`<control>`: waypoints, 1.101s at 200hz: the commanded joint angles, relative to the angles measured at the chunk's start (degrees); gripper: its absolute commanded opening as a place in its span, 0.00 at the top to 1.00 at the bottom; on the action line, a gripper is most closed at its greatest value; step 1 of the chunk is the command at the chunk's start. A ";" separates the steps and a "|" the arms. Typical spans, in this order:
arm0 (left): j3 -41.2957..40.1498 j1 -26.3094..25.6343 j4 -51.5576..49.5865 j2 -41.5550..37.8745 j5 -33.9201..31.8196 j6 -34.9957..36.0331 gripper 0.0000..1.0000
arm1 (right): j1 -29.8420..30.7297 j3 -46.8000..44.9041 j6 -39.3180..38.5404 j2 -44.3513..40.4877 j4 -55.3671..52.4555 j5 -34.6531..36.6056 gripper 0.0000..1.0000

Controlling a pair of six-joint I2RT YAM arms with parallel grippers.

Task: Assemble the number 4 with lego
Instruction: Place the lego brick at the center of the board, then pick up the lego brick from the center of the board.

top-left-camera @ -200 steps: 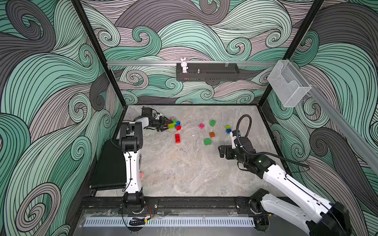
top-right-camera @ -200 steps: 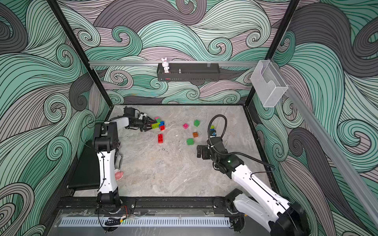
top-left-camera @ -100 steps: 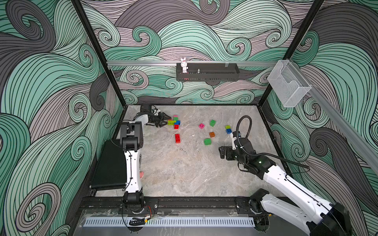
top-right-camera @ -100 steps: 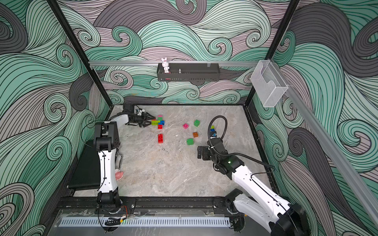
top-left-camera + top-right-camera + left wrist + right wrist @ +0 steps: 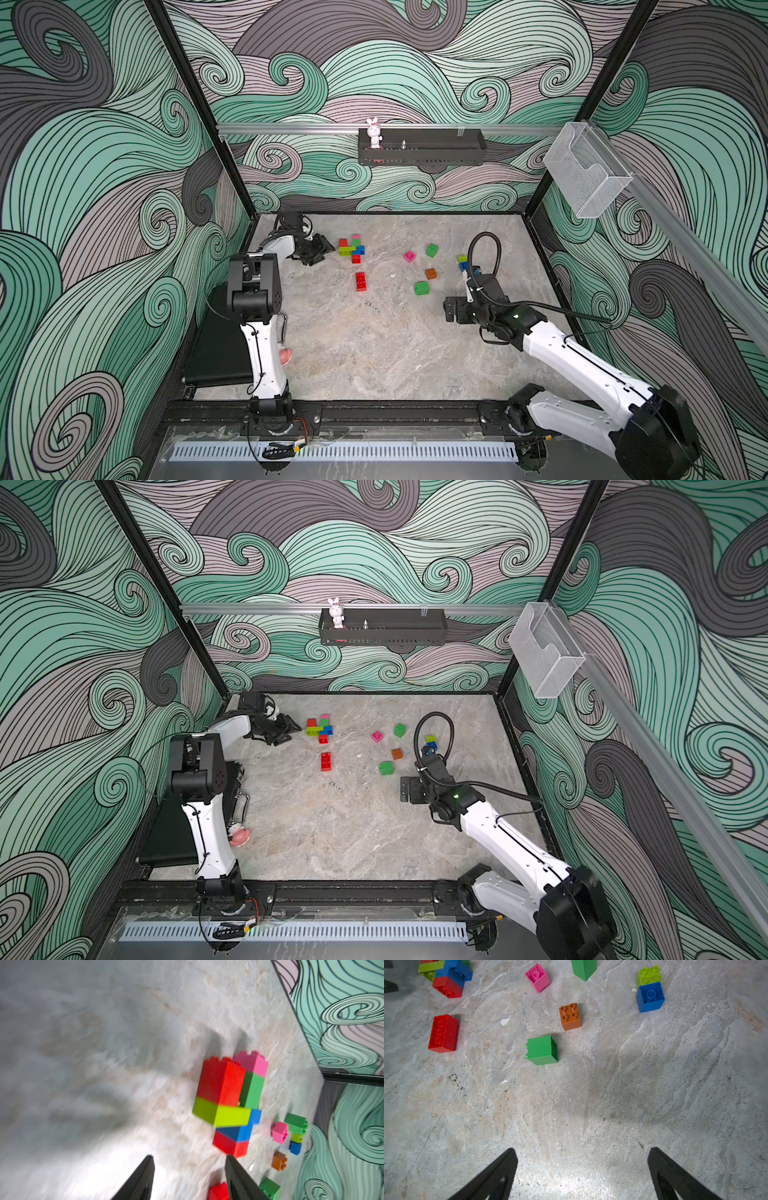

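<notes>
Pulled back since a second ago from the joined bricks at the far left of the bench, our left gripper hangs half open and empty, our right gripper is wide open over bare bench, and we judge the 4 nearly built, with a red brick among those lying loose.

Bare stretch of grey marbled tabletop lies open toward the front. Farther back, studded plastic bricks stand in the way: a joined multicoloured brick cluster, a long red brick, a green cube and orange cube, small gaps between
</notes>
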 commanded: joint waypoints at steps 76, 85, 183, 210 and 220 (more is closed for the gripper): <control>-30.86 -12.94 1.12 -45.40 -34.32 4.78 0.01 | -9.40 15.87 -9.54 22.58 1.91 -9.25 0.02; -32.14 -13.05 -0.81 -47.75 -36.52 4.08 0.01 | -9.61 17.53 -10.69 24.76 0.99 -10.52 0.03; -55.24 -13.36 10.53 -68.34 -48.78 -15.40 0.02 | -7.71 51.22 -21.11 55.12 -10.66 -25.35 0.18; -58.46 -13.21 12.19 -74.43 -46.88 -12.50 0.01 | -6.90 64.01 -24.73 64.28 -18.43 -25.46 0.19; -58.43 -13.22 11.16 -74.97 -47.83 -13.30 0.01 | -6.30 69.15 -26.26 67.66 -21.77 -23.71 0.19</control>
